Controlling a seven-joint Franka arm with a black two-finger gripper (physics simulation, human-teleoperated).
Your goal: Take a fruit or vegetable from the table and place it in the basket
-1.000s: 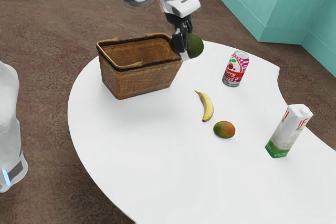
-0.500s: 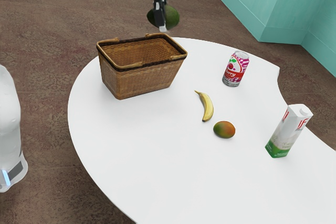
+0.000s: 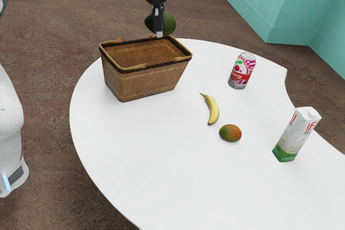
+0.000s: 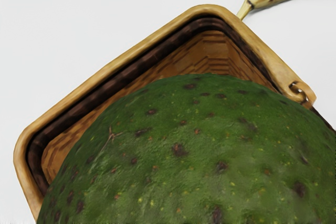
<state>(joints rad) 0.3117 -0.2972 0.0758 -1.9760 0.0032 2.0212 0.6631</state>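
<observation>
The avocado [image 3: 168, 23] was suspended, clamped between the fingers of the end effector [image 3: 160, 33], its long axis apparently crosswise to them. In the exterior view it appeared beside the far rim of the wicker basket [image 3: 148, 82]; in the wrist view the basket's opening lay beyond it. Judged next step: centre the avocado over the opening, then lower and release. Rim contact was a risk. On the counter [image 3: 161, 165], outside the basket, were a banana [image 3: 214, 112], mango [image 3: 230, 133], cherry soda can [image 3: 242, 71] and carton [image 3: 295, 136].
</observation>
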